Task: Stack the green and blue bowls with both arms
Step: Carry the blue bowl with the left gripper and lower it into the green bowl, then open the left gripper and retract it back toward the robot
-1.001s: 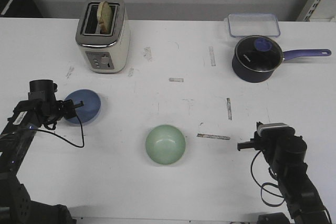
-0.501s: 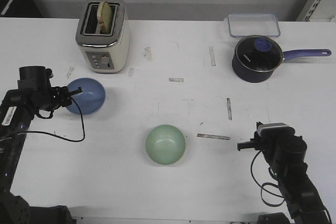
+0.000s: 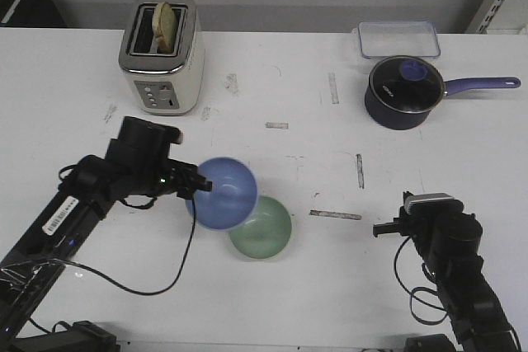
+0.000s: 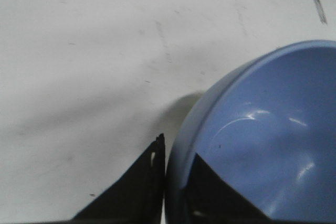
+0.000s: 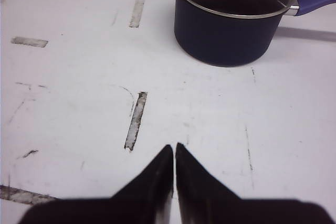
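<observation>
**Two bowls overlap near the table's middle, one held in the air**

Two bowls sit close together from where I stand. The left gripper (image 3: 195, 185) pinches the rim of the blue bowl (image 3: 223, 194), one finger inside and one outside the wall, as the left wrist view shows: the blue bowl (image 4: 262, 140) fills the lower corner with a dark finger (image 4: 210, 192) against its inner side. The bowl is lifted and tilted, its opening turned partly toward me, and its lower edge covers part of the green bowl (image 3: 268, 232), which rests upright on the white table (image 3: 330, 286). Whether the two bowls touch I cannot tell.

The right gripper (image 3: 381, 227) hangs low over the table at the near right, well apart from both bowls. Its fingers (image 5: 157, 174) are pressed together with nothing between them, pointing toward the dark saucepan (image 5: 231, 19) with the glass lid.

Farther back stand a toaster (image 3: 161, 55) with a slice poking out, and a clear container (image 3: 398, 37) just behind the saucepan.
</observation>
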Tool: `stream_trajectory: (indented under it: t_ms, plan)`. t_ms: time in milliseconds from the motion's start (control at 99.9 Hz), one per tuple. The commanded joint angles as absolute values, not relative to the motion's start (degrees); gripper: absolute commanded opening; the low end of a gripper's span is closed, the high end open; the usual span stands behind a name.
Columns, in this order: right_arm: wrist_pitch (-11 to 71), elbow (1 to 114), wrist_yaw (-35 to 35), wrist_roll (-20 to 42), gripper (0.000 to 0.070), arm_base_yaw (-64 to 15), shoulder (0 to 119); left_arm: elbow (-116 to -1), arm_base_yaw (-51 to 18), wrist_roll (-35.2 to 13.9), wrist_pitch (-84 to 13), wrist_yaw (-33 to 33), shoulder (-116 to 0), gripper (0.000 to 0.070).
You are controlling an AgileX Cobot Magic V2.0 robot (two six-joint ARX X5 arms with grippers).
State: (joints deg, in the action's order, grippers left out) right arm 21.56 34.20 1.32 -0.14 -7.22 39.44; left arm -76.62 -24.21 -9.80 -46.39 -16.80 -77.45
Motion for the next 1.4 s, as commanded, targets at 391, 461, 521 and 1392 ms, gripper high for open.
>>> stream_trajectory:
  t_ms: [391,461,521,1392]
  plan:
    - [21.06,34.54,1.30,0.19,0.0000,-7.42,39.86,-77.47,-37.58,-8.03,-43.00,-11.62,-89.58,0.0001]
    - [21.02,34.54,1.30,0.19,0.0000,-7.42,39.86,-77.47,-37.56,-8.05,-43.24,-11.62,-91.15,0.0001]
    - [21.04,34.54,1.30,0.19,0.0000,-7.42,39.86,-77.47,-37.56,-8.05,-43.22,-11.62,-92.03,0.0004]
    - [21.17,34.54,1.30,0.19,0.0000,-7.42,39.86,-92.71,-34.85,-7.97,-41.87,-0.86,-84.25,0.0245]
